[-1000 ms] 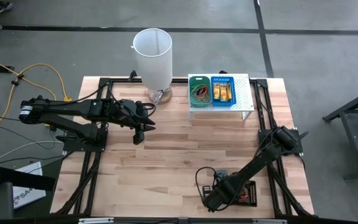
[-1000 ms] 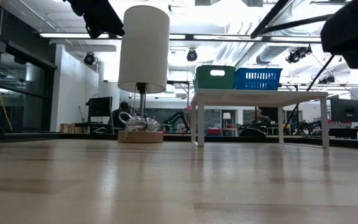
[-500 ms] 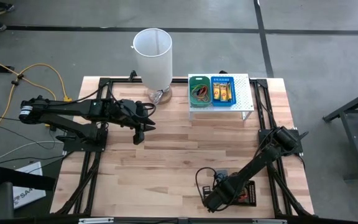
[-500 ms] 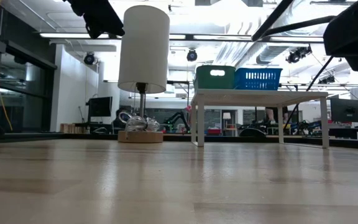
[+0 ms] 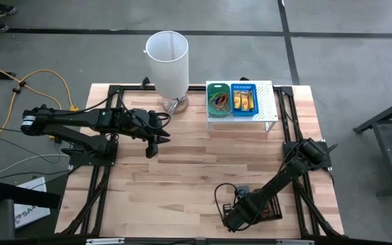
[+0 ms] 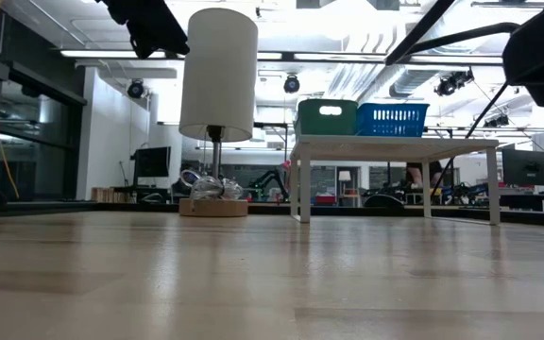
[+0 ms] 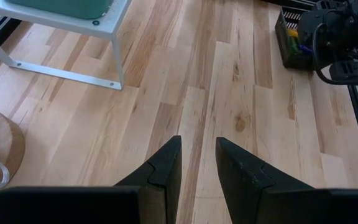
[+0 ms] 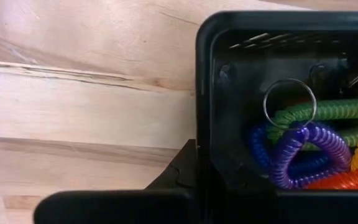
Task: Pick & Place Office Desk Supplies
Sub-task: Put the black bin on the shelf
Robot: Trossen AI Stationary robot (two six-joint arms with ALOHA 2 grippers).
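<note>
While your right gripper (image 5: 231,219), shut, sits at the black tray (image 8: 260,37) of coiled loops (image 8: 309,146), your left gripper (image 7: 197,165) hovers slightly spread above the counter (image 5: 196,163).

Partly legible text (on the white card, lower left in the high view)

Table (image 5: 196,163): pale wood planks w/ visible grain, smooth, slight sheen. Black tray (image 8: 229,37): glossy plastic. Inside it, coiled cords (image 8: 316,140) look like shiny plastic, w/ thin metal ring (image 8: 289,102). Fingers (image 7: 163,171) at 9 o'clock: matt black plastic.
</note>
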